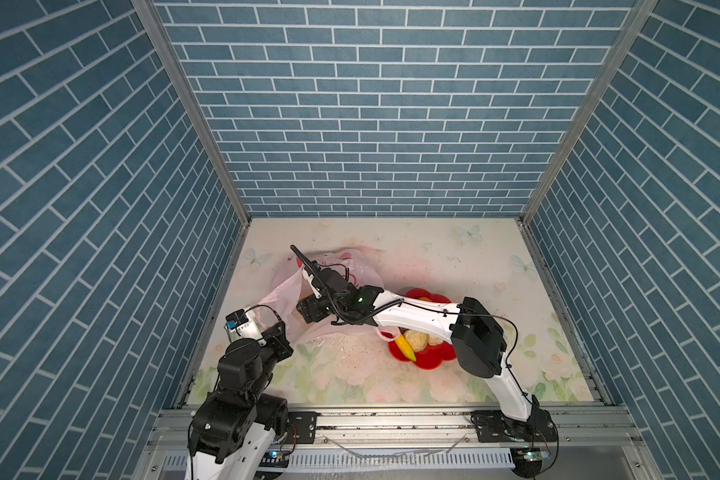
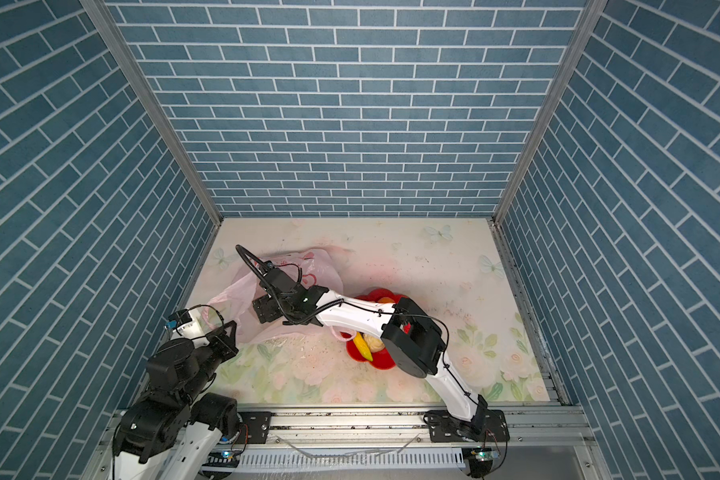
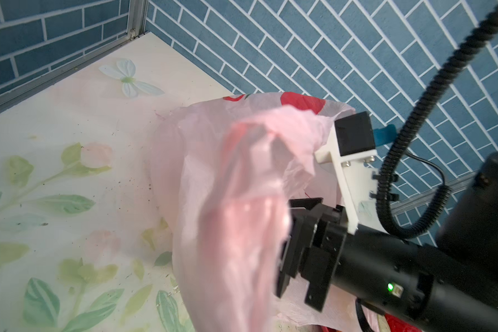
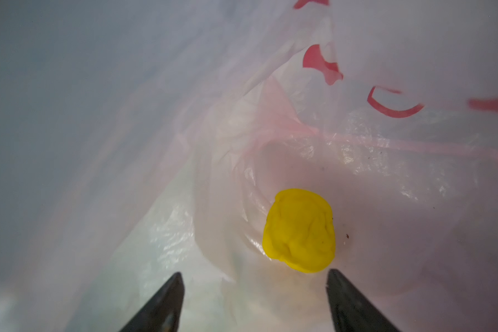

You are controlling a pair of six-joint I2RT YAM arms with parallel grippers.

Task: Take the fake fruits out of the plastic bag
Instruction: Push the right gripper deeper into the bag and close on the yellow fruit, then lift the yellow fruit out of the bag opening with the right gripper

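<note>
Mid-reach: the spread, empty right gripper [image 4: 253, 277] needs to close on the yellow fruit [image 4: 299, 230] just ahead — the left gripper [image 1: 278, 328] pinches the plastic bag [image 3: 202, 161].

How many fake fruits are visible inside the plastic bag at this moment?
1. A yellow fruit lies on the bottom of the plastic bag, just ahead of the open right gripper. Folds of the bag may hide more.

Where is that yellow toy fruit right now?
In the right wrist view, the yellow fruit lies inside the plastic bag, just beyond the open right gripper.
</note>
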